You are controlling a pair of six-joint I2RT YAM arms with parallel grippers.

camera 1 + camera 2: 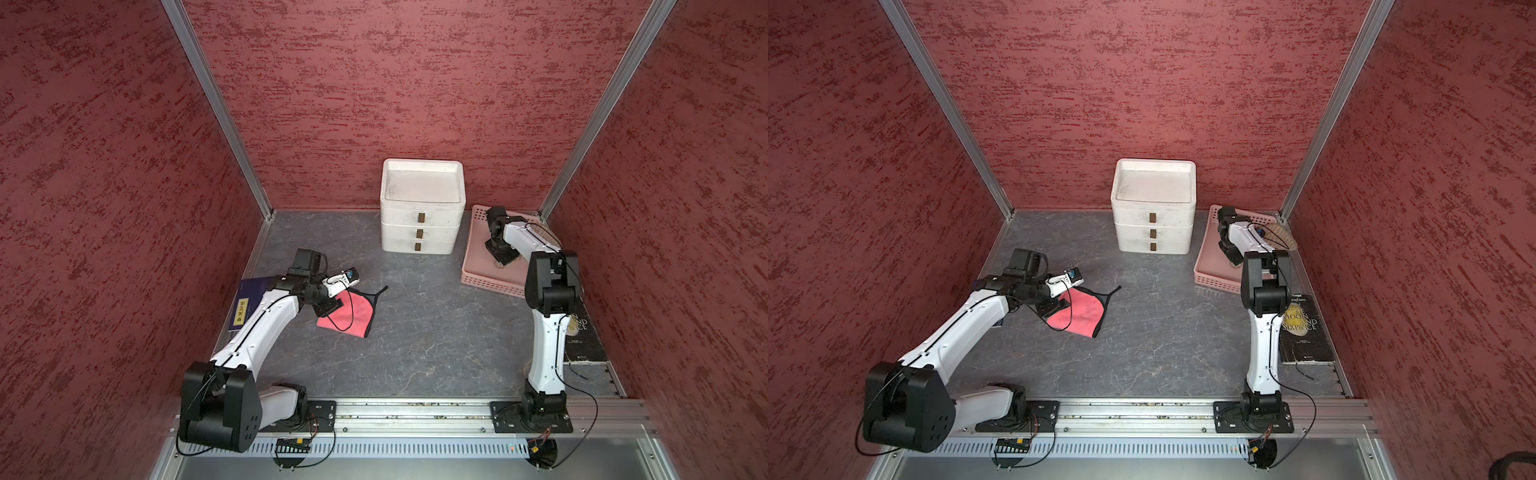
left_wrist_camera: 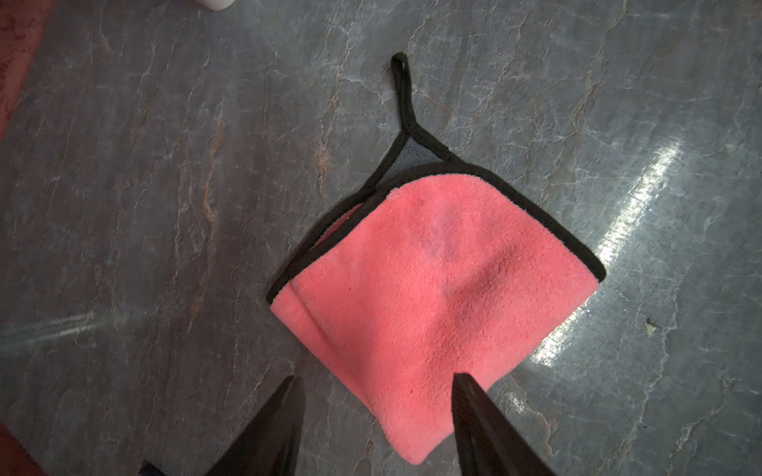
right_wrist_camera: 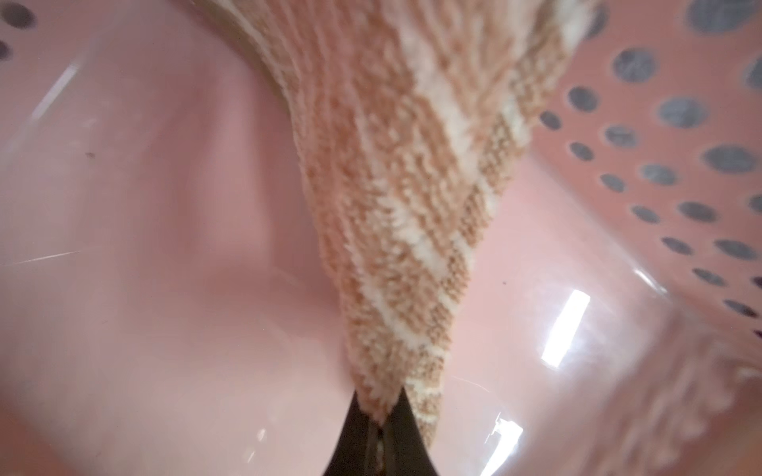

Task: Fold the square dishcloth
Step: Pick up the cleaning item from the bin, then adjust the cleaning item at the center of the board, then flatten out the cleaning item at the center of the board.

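You had a coral-pink dishcloth [image 2: 433, 296] edged in black, with a grey underside, against a dark grey worktop [image 1: 436, 332] veined with pale, marble-like lines. The striped cloth [image 3: 404, 185] was tan and cream, set against a pale pink basket [image 1: 490, 286] dotted with round holes. The drawer unit [image 1: 422, 224] was white with brown handles, and the walls [image 1: 374, 83] were mottled red.

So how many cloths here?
2. Pink cloth on the table by the left gripper; tan striped cloth in the pink basket, pinched by the right gripper. Closed drawers could hide more.
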